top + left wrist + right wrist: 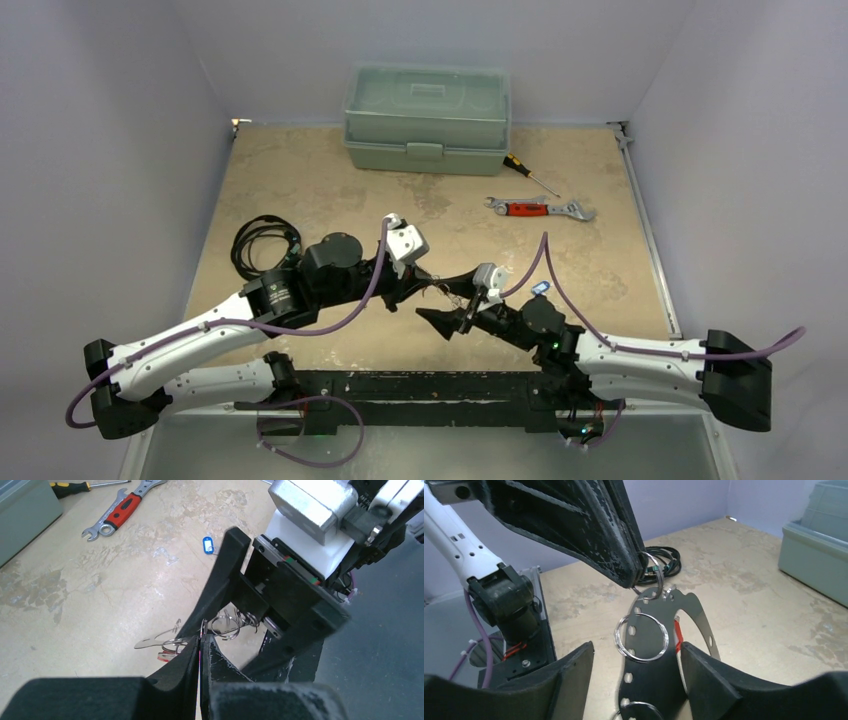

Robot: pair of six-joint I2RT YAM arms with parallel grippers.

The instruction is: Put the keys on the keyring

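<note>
My left gripper [420, 288] [201, 639] is shut on a small ring at the top of the keyring [651, 587], holding it above the table. The keyring hangs as a flat silver loop with holes. Round rings [642, 636] [227, 625] and a red tag [677, 632] [165, 656] hang on it. My right gripper [452, 315] [636, 647] is open, its fingers [574, 680] standing either side of the hanging keyring, the right one close to the red tag. A key with a blue tag [208, 545] [540, 288] lies on the table beside the right arm.
A grey-green toolbox [427, 118] stands at the back. A screwdriver [525, 172] and a red-handled wrench [540, 208] lie to its right. A coiled black cable [262, 245] lies at the left, behind the left arm. Walls enclose the tan table [330, 180] on three sides.
</note>
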